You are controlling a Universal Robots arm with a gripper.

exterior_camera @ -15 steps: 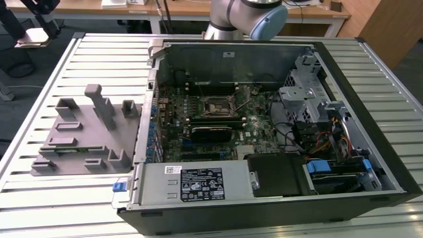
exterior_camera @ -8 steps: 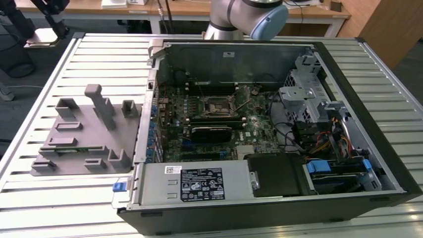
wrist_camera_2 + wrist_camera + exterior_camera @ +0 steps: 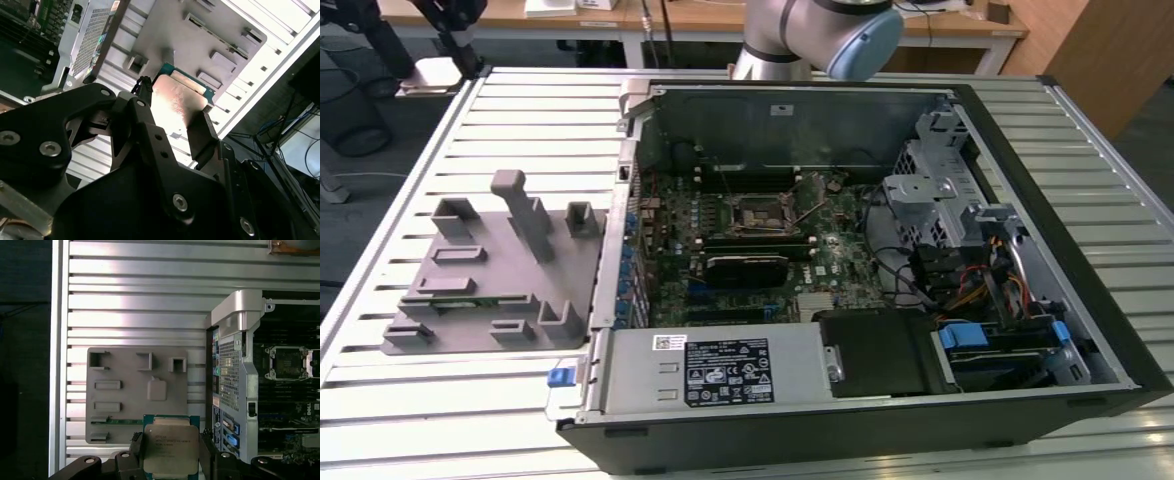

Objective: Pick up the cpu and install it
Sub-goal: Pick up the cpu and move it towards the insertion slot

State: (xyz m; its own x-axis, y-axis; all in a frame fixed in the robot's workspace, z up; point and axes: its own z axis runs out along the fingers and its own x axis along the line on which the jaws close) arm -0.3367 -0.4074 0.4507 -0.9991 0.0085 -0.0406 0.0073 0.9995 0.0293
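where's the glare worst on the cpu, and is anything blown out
Second wrist view: strong glare washes the top of the cpu, held by the gripper, and the slatted table behind goes white. First wrist view: the cpu is evenly lit; a bright band crosses the slats. Exterior view: uneven light, with the computer case dimmer inside.

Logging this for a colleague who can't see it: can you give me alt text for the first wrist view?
The claw grips the cpu by two opposite edges, its silver top facing the camera, over the edge of the grey tray on the slatted table. Beside the tray lies the open computer case, with the socket on its board in view.
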